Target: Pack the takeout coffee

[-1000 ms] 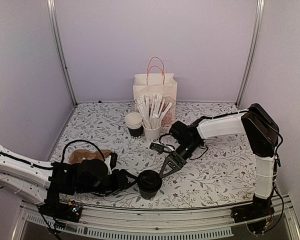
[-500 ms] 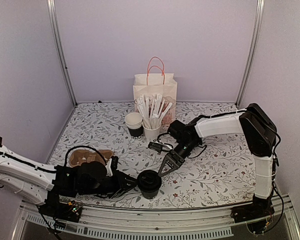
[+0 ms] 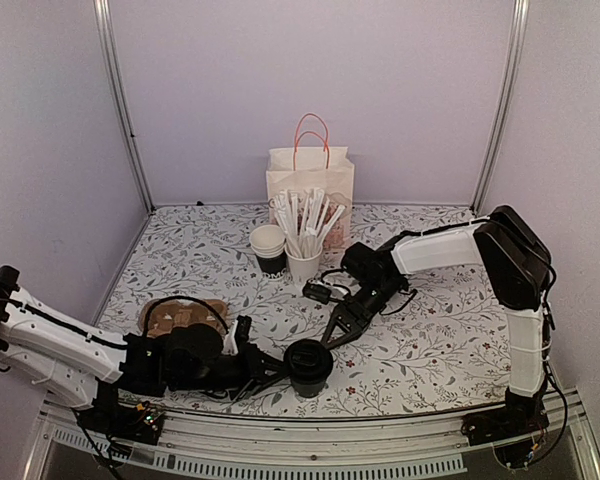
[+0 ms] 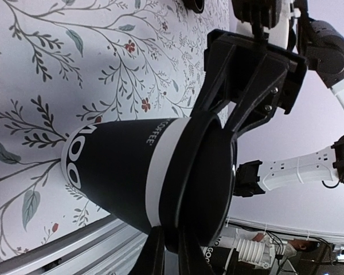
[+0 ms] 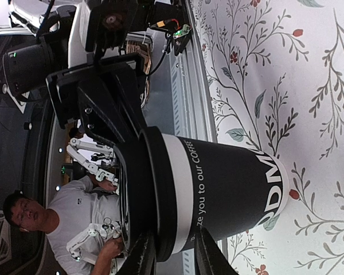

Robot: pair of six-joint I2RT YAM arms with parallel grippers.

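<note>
The takeout coffee (image 3: 308, 365), a dark paper cup with a white band and a black lid, stands upright near the table's front edge. My left gripper (image 3: 276, 368) reaches it from the left. In the left wrist view its narrow jaws (image 4: 171, 255) pinch the lid's rim on the cup (image 4: 120, 172). My right gripper (image 3: 330, 340) comes down from the upper right. In the right wrist view its fingers (image 5: 172, 258) straddle the lid's edge and the white band of the cup (image 5: 223, 183), touching both sides. The two grippers hold opposite sides of the lid.
A paper bag (image 3: 310, 190) with orange handles stands at the back. In front of it are a stack of lidless cups (image 3: 269, 247) and a white cup of wrapped sticks (image 3: 304, 262). A brown cup carrier (image 3: 180, 315) lies behind my left arm. The metal front rail (image 3: 310, 440) runs just below the coffee.
My left gripper slid right up to the cup and closed on the lid's rim. The right gripper narrowed onto the opposite edge. The cup shifted slightly right.
</note>
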